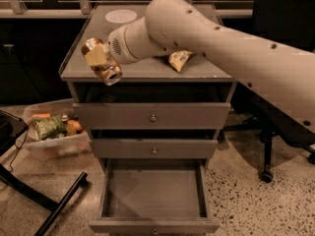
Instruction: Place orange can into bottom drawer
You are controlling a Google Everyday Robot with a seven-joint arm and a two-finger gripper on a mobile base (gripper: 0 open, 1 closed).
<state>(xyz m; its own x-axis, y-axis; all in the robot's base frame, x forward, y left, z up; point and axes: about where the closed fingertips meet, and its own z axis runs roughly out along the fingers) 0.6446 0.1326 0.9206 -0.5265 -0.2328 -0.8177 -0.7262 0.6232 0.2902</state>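
- Cream-white robot arm point(221, 38), thick and rounded, reaches in from the right and crosses over the cabinet top towards the left.
- Grey three-drawer cabinet point(197, 73) stands in the middle of the scene. Its two upper drawers are partly open, each with a small round knob.
- Bottom drawer point(152, 198) is pulled out towards the near side, wide and shallow, with nothing visible inside.
- Clear plastic bin point(54, 136) of packaged food sits on the speckled floor, left of the cabinet.
- Gripper point(100, 60) sits at the arm's tip, above the near left edge of the cabinet top. Its jaws pinch the can across its body.
- Orange can point(111, 73) is held tilted, with its silver end pointing down and towards the near side, well above the open drawer.
- White bowl point(121, 15) rests at the far side of the cabinet top.
- Crinkled snack bag point(179, 59) lies on the cabinet top, right of the gripper.
- Step in hand, as judged: carrying the can down to the drawer. To do it well, bring the can out past the near edge of the cabinet and the upper drawer fronts, shift right over the drawer's middle, lower it close to the floor, then release, since a tilted can may roll.
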